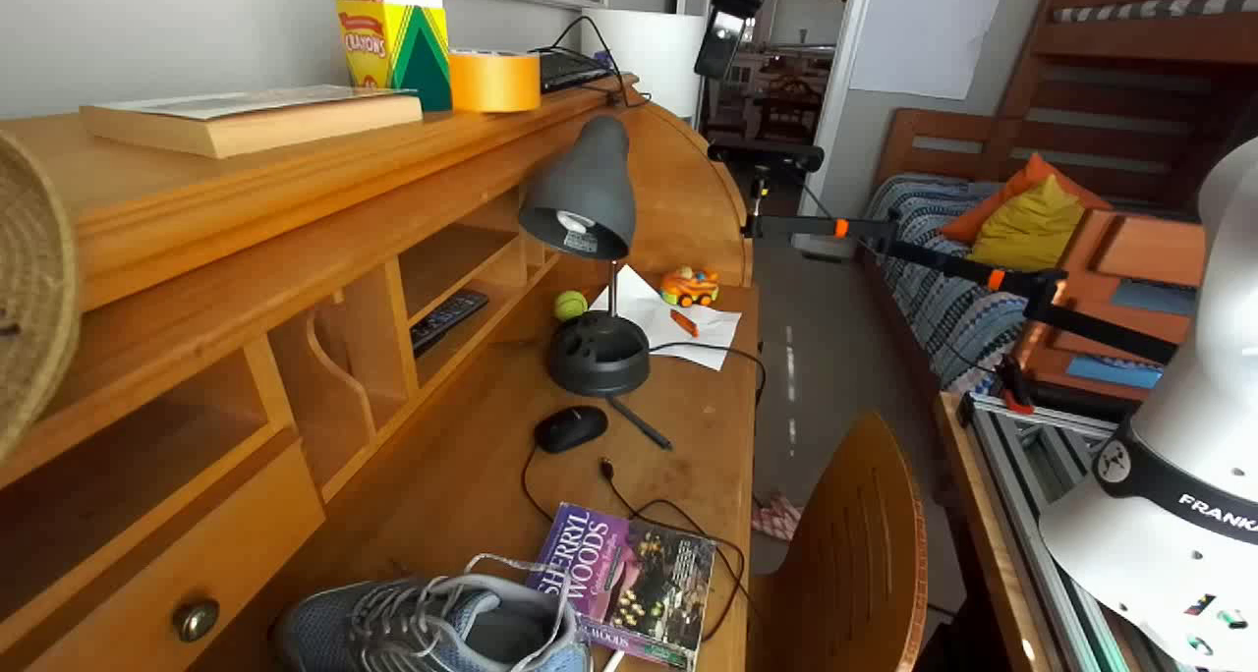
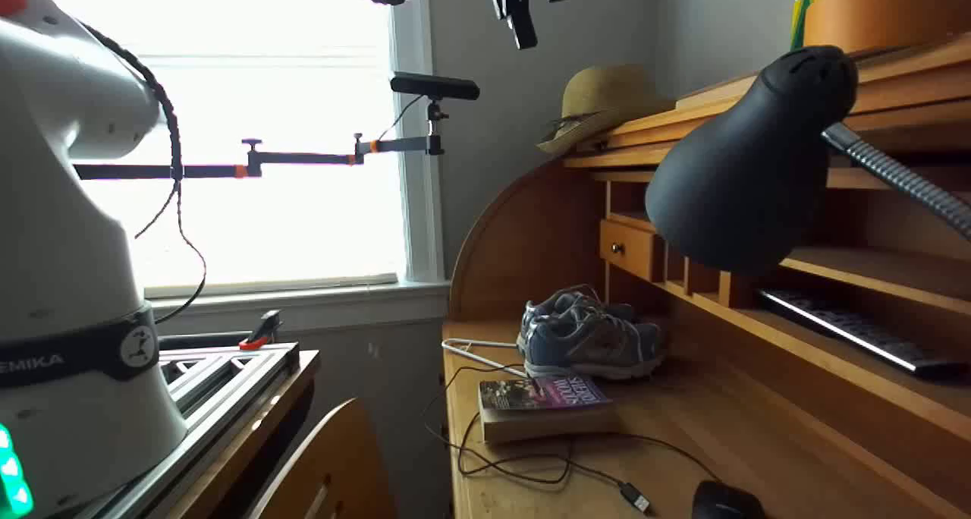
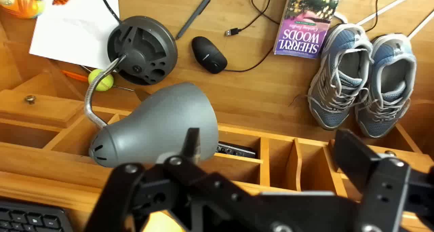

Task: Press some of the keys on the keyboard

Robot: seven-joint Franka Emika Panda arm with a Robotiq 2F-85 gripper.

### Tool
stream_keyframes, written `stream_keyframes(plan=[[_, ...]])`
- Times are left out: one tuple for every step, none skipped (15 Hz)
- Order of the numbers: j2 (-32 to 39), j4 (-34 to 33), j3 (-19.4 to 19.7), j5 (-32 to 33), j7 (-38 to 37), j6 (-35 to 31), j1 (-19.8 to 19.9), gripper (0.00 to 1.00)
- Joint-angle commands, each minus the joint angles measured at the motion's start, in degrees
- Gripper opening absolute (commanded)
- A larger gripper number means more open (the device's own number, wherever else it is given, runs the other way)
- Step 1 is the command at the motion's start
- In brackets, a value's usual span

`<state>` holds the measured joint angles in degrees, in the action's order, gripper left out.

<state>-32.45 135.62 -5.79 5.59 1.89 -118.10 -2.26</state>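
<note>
A black keyboard (image 3: pixel 32 218) with dark keys lies on the desk's top shelf, cut off at the lower left corner of the wrist view. In an exterior view the keyboard (image 1: pixel 572 69) shows nearly edge-on behind the orange tape roll, with a black cord by it. My gripper (image 3: pixel 271 150) is open and empty, its two fingers wide apart in the wrist view. The keyboard lies left of the fingers there, apart from them. In an exterior view the gripper (image 2: pixel 540 17) hangs at the top edge, high above the desk. Nothing touches the fingers.
The grey desk lamp (image 1: pixel 580 200) rises in front of the shelf. The tape roll (image 1: pixel 495 81), crayon box (image 1: pixel 393 48) and a book (image 1: pixel 256 117) stand on the top. A dark remote-like bar (image 2: pixel 857 329) lies in a cubby. The mouse (image 3: pixel 209 54) and shoes (image 3: pixel 342 76) are below.
</note>
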Motion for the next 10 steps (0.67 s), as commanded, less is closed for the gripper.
stream_keyframes(plan=[[0.1, -0.1, 0.5, 0.4, -0.3, 0.2, -0.6, 1.00], [0.1, -0.1, 0.5, 0.4, -0.3, 0.2, -0.6, 1.00], [0.1, -0.1, 0.5, 0.4, -0.3, 0.2, -0.6, 1.00], [0.1, -0.1, 0.5, 0.4, -0.3, 0.2, -0.6, 1.00], [0.1, -0.1, 0.5, 0.4, -0.3, 0.2, -0.6, 1.00], [0.1, -0.1, 0.5, 0.4, -0.3, 0.2, -0.6, 1.00], [2.3, -1.5, 0.3, 0.4, -1.7, -1.3, -0.1, 1.00], [3.6, -2.6, 0.4, 0.1, -2.6, -2.3, 0.2, 1.00], [5.5, -4.4, 0.6, -0.1, -4.0, -4.5, 0.7, 1.00], [6.9, -5.7, 0.6, -0.1, -5.6, -6.5, 1.3, 1.00]])
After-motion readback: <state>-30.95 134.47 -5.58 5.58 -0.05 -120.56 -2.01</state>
